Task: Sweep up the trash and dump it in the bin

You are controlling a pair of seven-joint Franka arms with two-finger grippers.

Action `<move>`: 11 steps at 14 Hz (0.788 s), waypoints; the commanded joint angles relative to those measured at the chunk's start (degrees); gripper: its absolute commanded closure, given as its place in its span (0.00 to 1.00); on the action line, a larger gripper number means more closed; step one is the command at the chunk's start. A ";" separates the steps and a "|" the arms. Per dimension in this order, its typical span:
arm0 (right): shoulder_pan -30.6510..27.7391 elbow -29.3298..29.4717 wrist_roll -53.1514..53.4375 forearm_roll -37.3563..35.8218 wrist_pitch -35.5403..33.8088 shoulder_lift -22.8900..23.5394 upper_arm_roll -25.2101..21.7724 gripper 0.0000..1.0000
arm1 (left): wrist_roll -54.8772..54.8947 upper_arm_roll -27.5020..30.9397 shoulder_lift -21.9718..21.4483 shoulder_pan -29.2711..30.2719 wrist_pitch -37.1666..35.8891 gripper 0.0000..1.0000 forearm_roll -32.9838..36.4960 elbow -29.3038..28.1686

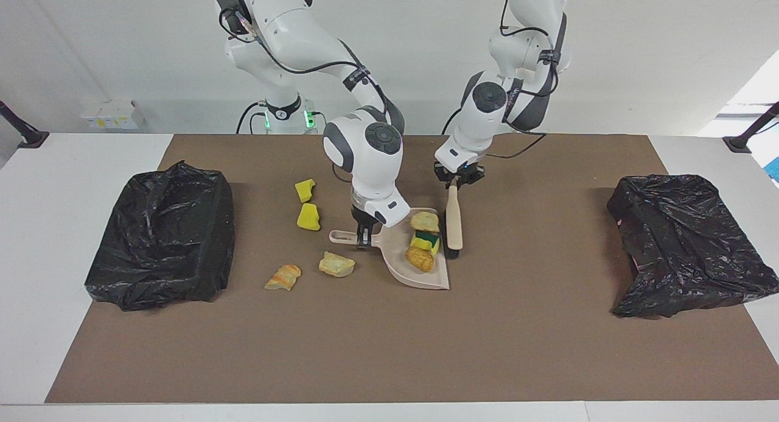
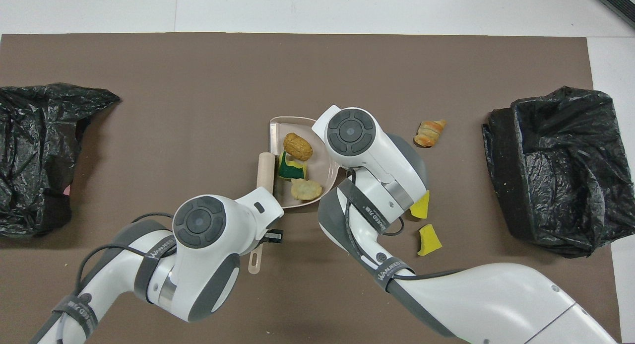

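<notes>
The beige dustpan (image 1: 395, 256) (image 2: 278, 128) lies mid-mat, and my right gripper (image 1: 364, 234) is shut on its handle. Three pieces of trash sit in it: a tan lump (image 1: 424, 221) (image 2: 305, 189), a yellow-green sponge (image 1: 426, 243) (image 2: 290, 169) and an orange lump (image 1: 420, 259) (image 2: 297, 146). My left gripper (image 1: 459, 181) is shut on the brush (image 1: 453, 221) (image 2: 265, 168), which stands against the pan's open edge. Toward the right arm's end lie two yellow sponge chunks (image 1: 305, 190) (image 1: 309, 217), a tan lump (image 1: 336, 265) and a croissant-like scrap (image 1: 283, 277) (image 2: 429, 133).
A black-bagged bin (image 1: 164, 239) (image 2: 555, 170) stands at the right arm's end of the brown mat. Another black-bagged bin (image 1: 681, 245) (image 2: 34, 150) stands at the left arm's end. White table borders the mat.
</notes>
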 commanded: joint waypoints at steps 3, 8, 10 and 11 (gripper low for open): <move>-0.70 -2.05 0.85 0.99 2.15 -0.73 0.58 1.00 | -3.45 1.14 1.81 -3.47 -0.03 1.00 -2.08 5.36; -0.79 -2.05 0.85 0.99 2.15 -0.73 0.58 1.00 | -4.18 2.02 1.55 5.83 -11.36 1.00 -0.68 10.99; -1.05 -1.96 0.94 0.90 2.33 -0.64 0.58 1.00 | -4.00 1.93 1.11 9.88 -14.44 1.00 1.34 13.11; -1.05 -1.96 1.03 0.90 2.33 -0.64 0.58 1.00 | -4.00 2.02 0.85 10.85 -15.06 1.00 1.43 13.20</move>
